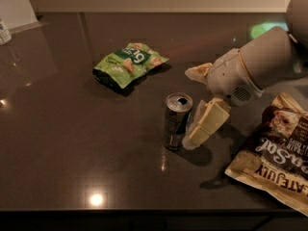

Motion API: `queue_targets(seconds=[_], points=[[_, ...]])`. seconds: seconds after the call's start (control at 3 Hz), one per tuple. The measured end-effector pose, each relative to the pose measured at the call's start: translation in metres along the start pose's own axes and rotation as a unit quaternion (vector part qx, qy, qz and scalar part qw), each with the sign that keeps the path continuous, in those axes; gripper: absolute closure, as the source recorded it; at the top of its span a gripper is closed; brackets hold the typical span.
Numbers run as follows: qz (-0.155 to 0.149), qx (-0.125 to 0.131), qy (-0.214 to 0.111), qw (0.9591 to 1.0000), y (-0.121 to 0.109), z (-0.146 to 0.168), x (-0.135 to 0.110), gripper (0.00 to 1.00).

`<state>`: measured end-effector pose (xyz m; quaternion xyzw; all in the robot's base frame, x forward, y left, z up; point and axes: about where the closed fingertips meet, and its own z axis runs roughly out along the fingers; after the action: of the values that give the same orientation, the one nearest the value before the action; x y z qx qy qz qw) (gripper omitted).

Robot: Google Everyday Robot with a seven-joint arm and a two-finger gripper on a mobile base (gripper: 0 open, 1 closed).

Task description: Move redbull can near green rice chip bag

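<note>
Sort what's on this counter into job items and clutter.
Job: can, green chip bag, gripper open just right of the can.
Clutter: brown snack bag at right, small container at far left.

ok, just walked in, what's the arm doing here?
The robot's gripper is open and low over the dark table, right beside the upright redbull can. One finger sits close against the can's right side and the other is behind it, so the can is not yet gripped. The green rice chip bag lies further back to the left, apart from the can. A tan-and-brown bag lies at the right.
</note>
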<state>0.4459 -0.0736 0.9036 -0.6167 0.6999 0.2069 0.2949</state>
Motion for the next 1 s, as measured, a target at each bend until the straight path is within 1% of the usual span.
queue_targets(seconds=[0.33, 0.67, 1.0], points=[[0.001, -0.008, -0.015, 0.9999, 0.002, 0.004, -0.004, 0.00], [0.002, -0.013, -0.034, 0.9993, 0.000, 0.006, -0.009, 0.18], [0.002, -0.021, -0.051, 0.9985, 0.002, 0.004, -0.015, 0.41]])
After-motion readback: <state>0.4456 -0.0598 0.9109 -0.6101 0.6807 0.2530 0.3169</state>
